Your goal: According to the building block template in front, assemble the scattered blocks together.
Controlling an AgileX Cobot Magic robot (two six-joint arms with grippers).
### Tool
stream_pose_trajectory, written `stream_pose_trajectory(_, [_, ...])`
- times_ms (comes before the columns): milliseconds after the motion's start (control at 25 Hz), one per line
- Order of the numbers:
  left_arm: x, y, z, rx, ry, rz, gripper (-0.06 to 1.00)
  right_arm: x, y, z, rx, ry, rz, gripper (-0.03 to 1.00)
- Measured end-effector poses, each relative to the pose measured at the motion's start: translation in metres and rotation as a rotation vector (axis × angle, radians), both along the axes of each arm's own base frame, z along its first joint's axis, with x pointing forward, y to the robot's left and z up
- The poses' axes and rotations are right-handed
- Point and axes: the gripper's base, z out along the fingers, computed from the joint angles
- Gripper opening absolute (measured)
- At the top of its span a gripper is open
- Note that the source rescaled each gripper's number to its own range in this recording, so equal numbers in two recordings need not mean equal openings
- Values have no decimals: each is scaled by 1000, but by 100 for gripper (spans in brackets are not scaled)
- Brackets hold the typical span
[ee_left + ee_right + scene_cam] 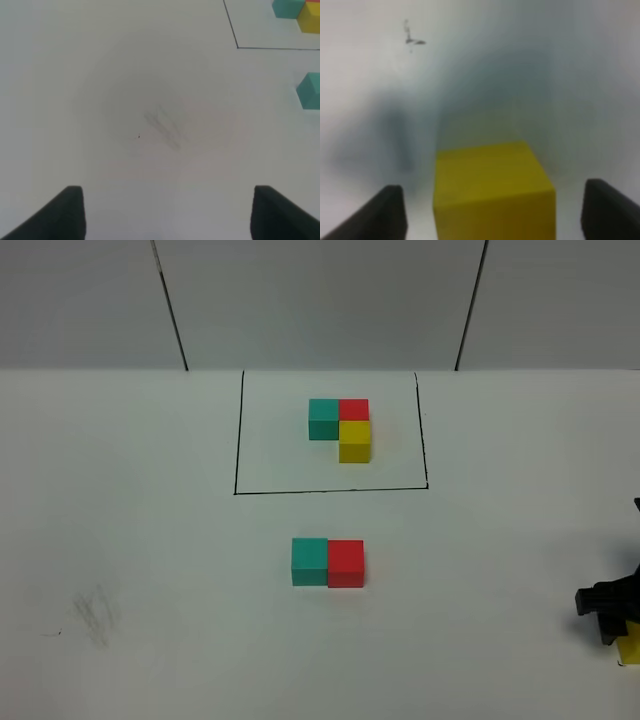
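Yellow cube [490, 172] between parted jaws of right gripper [494, 202], low, untouched | left gripper [167, 207] spread above table [150, 75]

The white bench [150, 540] has a matte top. Near its front-left corner lies a faint grey smudge [95, 615] (loose strokes, rubbed and blurred), with a tiny dark speck [138, 136] just beside it. The right wrist view shows a small dark scribble [412, 41] on the surface. Behind the far edge rises a pale wall [320, 300], crossed by a left seam [171, 310] and a right seam [471, 310], both dark and slanting.
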Motion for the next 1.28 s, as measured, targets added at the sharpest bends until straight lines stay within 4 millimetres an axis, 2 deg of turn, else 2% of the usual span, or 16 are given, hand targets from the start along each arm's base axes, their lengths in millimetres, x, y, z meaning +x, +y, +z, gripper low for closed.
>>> stream_pose_trajectory(200, [0, 0, 0, -5, 0, 2, 55, -1, 0, 0, 4, 12, -2, 24])
stream_pose_trajectory(520, [0, 0, 0, -6, 0, 3, 55, -2, 0, 4, 3, 13, 36, 22])
stream_pose_trajectory(720, [0, 0, 0, -6, 0, 3, 55, -7, 13, 43, 81, -96, 30, 22])
stream_pose_trajectory(840, [0, 0, 0, -6, 0, 3, 55, -17, 30, 62, 154, -135, 48, 22])
stream_pose_trajectory(920, [0, 0, 0, -6, 0, 3, 55, -24, 47, 68, 211, -139, 76, 22])
stream_pose_trajectory(1200, [0, 0, 0, -6, 0, 3, 55, -51, 116, 72, 363, -149, 286, 22])
stream_pose_trajectory(1280, [0, 0, 0, -6, 0, 3, 55, -58, 129, 72, 383, -161, 305, 22])
